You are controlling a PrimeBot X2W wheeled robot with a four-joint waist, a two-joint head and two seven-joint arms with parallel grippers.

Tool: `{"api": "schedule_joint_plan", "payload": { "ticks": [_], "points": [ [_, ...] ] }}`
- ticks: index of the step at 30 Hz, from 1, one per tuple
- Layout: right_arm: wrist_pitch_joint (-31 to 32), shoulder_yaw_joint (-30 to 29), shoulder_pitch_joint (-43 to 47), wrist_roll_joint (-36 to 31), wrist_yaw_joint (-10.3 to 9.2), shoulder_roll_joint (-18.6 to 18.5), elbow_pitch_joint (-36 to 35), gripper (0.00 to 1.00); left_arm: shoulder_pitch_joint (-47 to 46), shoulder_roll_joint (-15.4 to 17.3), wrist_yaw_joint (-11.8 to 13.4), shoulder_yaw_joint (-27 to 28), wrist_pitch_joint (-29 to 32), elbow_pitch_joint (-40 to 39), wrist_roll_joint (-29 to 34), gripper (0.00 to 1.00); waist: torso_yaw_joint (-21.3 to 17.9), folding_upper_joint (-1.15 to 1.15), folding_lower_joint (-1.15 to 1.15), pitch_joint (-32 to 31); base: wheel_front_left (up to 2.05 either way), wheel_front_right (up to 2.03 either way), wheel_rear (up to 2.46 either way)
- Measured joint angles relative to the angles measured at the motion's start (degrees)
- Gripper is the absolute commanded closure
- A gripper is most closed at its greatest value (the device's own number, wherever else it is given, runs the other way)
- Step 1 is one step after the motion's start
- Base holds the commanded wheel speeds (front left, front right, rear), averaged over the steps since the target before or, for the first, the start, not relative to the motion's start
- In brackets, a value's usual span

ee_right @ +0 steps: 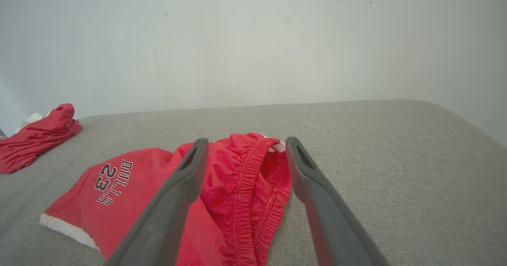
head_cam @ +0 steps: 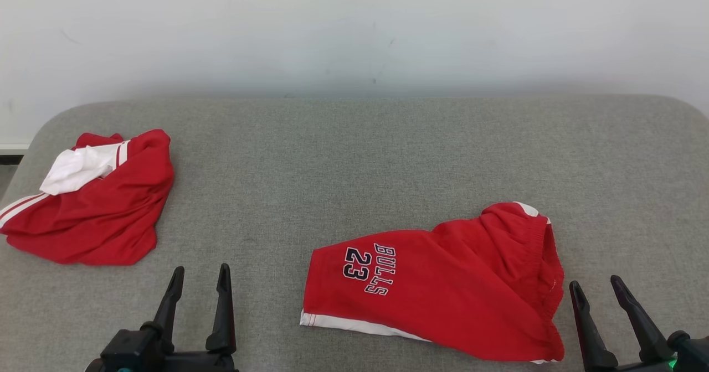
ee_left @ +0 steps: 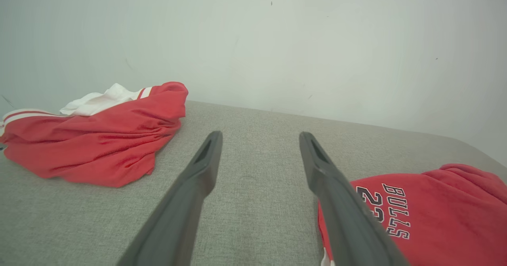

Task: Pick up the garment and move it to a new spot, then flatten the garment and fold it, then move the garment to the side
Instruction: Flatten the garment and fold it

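Head view: red fabric "BULLS 23" shorts (head_cam: pixel 437 289) lay on grey upholstered surface (head_cam: pixel 354 156), front-right. Left gripper (head_cam: pixel 200 272) & right gripper (head_cam: pixel 595 283) both had fingers apart, empty; right one was just beside the shorts.

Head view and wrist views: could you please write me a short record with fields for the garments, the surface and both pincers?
surface: grey fabric-covered surface, against a white wall
near garment: red "BULLS 23" shorts with white hem, partly flat at front right, elastic waistband bunched on the right
far garment: crumpled red and white garment, at the left
left pincer: open, empty, over bare fabric
right pincer: open, empty, just right of the shorts' waistband
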Motion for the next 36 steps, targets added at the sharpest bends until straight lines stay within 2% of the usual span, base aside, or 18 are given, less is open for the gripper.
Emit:
{"api": "schedule_joint_plan", "payload": {
  "ticks": [17, 36],
  "points": [
    [0.0, -3.9, -0.2, -2.1, 0.0, 1.5, -0.8, 0.0, 0.0, 0.0, 0.0, 0.0, 0.0, -0.2, 0.6, 0.0, 0.9, 0.0, 0.0, -0.1, 0.0, 0.0, 0.0],
    [0.0, -6.1, 2.3, -4.1, 0.0, 5.3, -2.3, 0.0, 1.0, 0.0, -2.2, 1.4, 0.0, -0.2, 4.0, 0.0, 0.2, 0.0, 0.0, -1.5, 0.0, 0.0, 0.0]
  ]
}}
